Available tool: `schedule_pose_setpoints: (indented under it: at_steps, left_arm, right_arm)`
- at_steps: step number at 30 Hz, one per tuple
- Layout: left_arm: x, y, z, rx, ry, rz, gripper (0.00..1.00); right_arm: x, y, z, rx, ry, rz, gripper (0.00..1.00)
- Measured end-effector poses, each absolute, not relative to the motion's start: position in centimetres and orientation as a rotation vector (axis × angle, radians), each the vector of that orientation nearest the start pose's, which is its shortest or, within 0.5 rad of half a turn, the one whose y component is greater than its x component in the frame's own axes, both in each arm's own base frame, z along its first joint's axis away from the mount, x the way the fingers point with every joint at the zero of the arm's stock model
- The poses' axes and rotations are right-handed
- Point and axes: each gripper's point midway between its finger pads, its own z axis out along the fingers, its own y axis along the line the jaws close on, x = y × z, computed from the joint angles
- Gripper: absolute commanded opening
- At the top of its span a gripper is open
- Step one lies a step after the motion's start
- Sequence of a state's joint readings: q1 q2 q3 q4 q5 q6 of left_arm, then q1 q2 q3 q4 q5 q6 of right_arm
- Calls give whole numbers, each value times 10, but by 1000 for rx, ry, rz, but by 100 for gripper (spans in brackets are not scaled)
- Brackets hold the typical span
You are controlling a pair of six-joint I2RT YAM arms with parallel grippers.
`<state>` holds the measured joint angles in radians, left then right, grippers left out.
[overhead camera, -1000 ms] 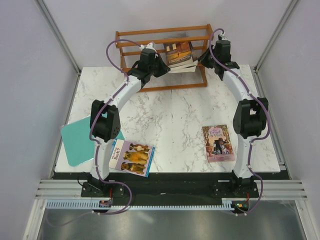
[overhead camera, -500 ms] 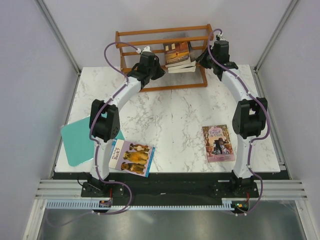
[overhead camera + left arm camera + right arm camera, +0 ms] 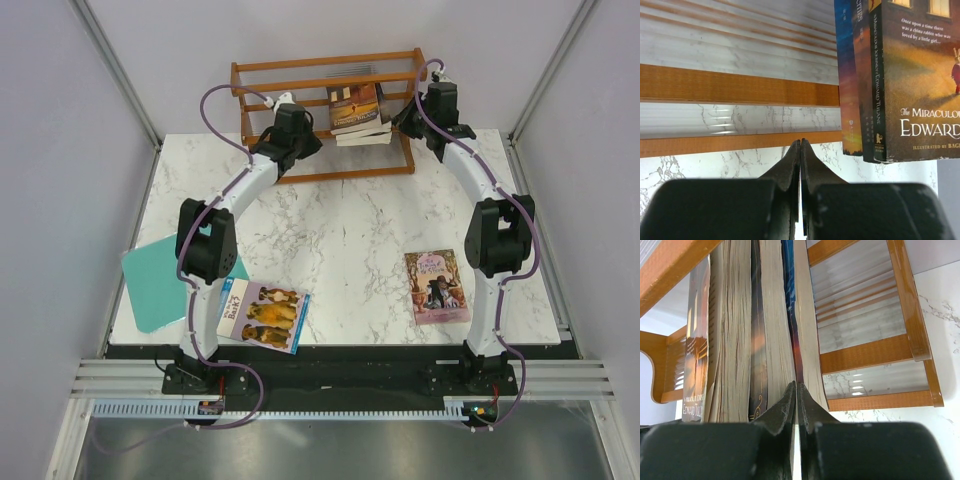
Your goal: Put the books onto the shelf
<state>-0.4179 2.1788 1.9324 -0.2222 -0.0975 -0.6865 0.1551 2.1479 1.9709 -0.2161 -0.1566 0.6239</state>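
Three books (image 3: 358, 108) lean together on the right of the orange-brown shelf (image 3: 262, 72). In the left wrist view they show as spines and a brown-orange cover (image 3: 900, 80). My left gripper (image 3: 312, 138) is shut and holds nothing. Its tips (image 3: 800, 142) sit before the lower rail (image 3: 715, 142), left of the books. My right gripper (image 3: 400, 118) is shut, its tips (image 3: 797, 385) against the page edges of the blue-covered book (image 3: 805, 325). A blue-white dog book (image 3: 262, 314) and a pink book (image 3: 437, 286) lie flat on the table.
A teal board (image 3: 155, 285) overhangs the marble table's (image 3: 340, 220) left edge. The shelf stands at the table's far edge against the back wall. Grey walls close in on both sides.
My left gripper has drawn back to the left, away from the books on the shelf. The right gripper has shifted slightly and the books stand a little straighter.
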Motion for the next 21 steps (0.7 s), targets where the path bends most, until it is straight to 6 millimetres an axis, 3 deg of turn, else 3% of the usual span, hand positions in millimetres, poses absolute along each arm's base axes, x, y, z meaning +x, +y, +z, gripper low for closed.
schedule_pose_setpoints:
  at_steps: [21]
  left_arm:
    - [583,-286,231,-297,1951,-725,2]
  right_arm:
    - [612,148,226,365,1986,658,9]
